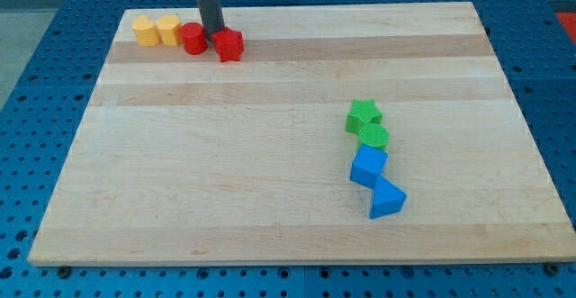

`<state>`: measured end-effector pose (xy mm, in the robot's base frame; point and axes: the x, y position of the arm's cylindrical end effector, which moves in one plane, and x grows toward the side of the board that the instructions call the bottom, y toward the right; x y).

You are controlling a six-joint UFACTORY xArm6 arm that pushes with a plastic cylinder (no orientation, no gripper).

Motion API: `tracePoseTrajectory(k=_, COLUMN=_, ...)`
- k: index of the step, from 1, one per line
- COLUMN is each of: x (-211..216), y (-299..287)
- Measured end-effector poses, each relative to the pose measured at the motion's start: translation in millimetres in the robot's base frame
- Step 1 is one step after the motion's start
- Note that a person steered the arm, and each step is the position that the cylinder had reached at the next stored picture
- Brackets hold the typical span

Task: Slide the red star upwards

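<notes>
The red star (229,44) lies near the view's top left of the wooden board (270,172). A red round block (193,39) sits just to its left. My tip (216,34) stands between the two red blocks, at the star's upper left edge, touching or nearly touching it. The dark rod rises from there out of the view's top.
Two yellow blocks (144,30) (168,29) sit left of the red round block. At the right of the board a green star (363,115), a green round block (374,137), a blue block (368,167) and a blue triangular block (387,199) form a chain.
</notes>
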<state>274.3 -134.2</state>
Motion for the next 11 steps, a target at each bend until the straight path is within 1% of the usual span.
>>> tracePoseTrajectory(k=1, x=6, y=16)
tracePoseTrajectory(k=2, x=18, y=8)
tracePoseTrajectory(k=3, x=54, y=-3)
tracePoseTrajectory(k=4, x=70, y=6)
tracePoseTrajectory(k=5, x=55, y=60)
tracePoseTrajectory(k=6, x=20, y=92)
tracePoseTrajectory(k=7, x=44, y=87)
tracePoseTrajectory(k=8, x=58, y=32)
tracePoseTrajectory(k=9, x=34, y=4)
tracePoseTrajectory(k=11, x=-12, y=74)
